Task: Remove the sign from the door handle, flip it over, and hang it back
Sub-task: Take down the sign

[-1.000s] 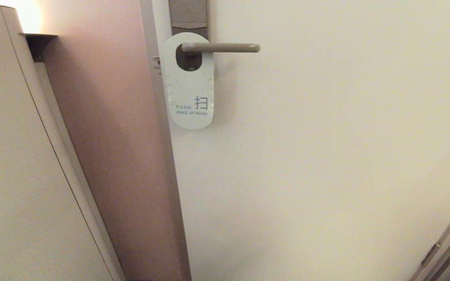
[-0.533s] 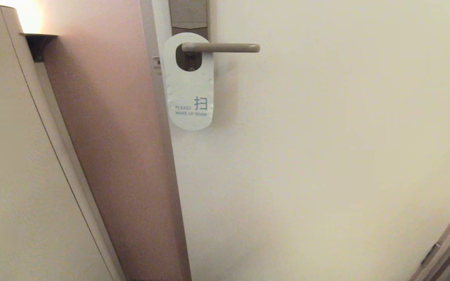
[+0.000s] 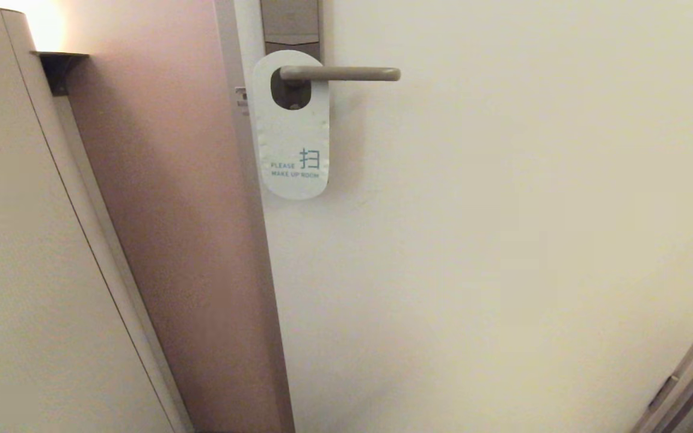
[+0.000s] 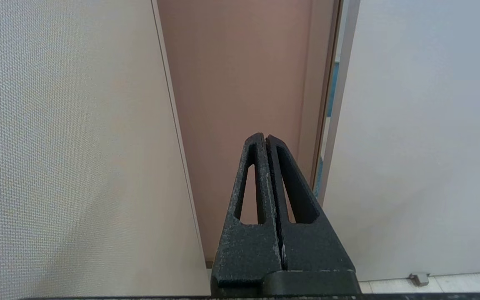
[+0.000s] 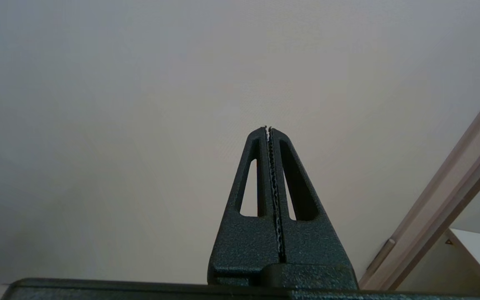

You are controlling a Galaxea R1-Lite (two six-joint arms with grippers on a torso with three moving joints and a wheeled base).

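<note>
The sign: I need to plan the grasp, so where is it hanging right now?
In the head view the sign hangs upper centre on the door handle, white "MAKE UP ROOM" side out, by the door's left edge.

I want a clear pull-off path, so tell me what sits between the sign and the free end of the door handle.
Nothing: in the head view the sign hangs by its hole at the lever's root, and the door handle runs bare to its tip.
</note>
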